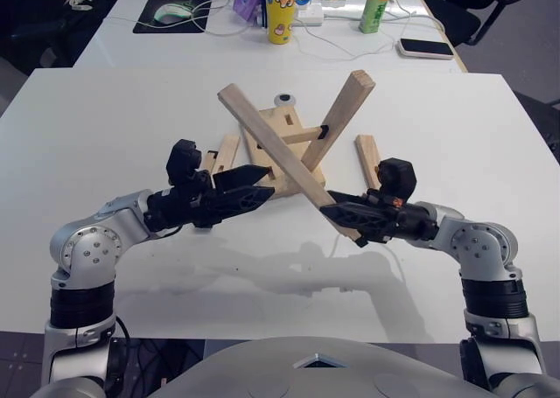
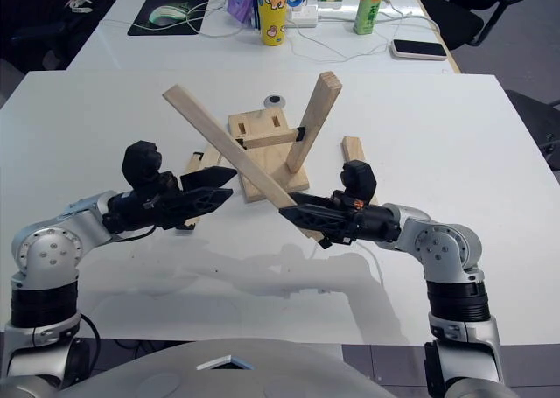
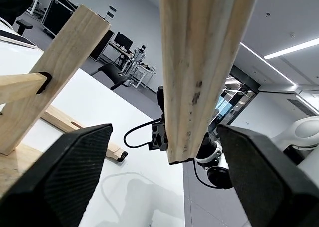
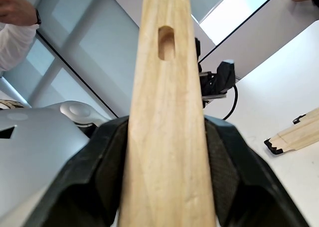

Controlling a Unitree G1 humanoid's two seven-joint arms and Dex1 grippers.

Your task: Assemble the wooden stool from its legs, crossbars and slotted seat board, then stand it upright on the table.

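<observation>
Two pincers point(image 1: 267, 184) point(image 1: 337, 210), four long legs point(image 1: 254, 120) point(image 1: 341, 114), two crossbars, one seat board point(image 1: 282, 121)

A broad white worktop point(image 1: 105, 136) is spreading across the near part of the room, and a second white desk point(image 1: 109, 48) is standing just behind it, edge to edge. On that desk a black mouse mat point(image 1: 149, 24) is carrying a pale mouse point(image 1: 172, 13). A yellow cup point(image 1: 280, 17) is standing upright near a green carton point(image 1: 376, 6), and a dark phone point(image 1: 425, 47) is lying flat toward the right corner. A black office chair point(image 1: 477, 9) is sitting beyond that corner, over dark floor point(image 1: 542, 109). In the left wrist view, long ceiling light strips point(image 3: 294, 48) are glowing. Farther off, monitors point(image 3: 60, 17) and black chairs point(image 3: 117, 75) are standing before a pale wall point(image 3: 134, 12).
</observation>
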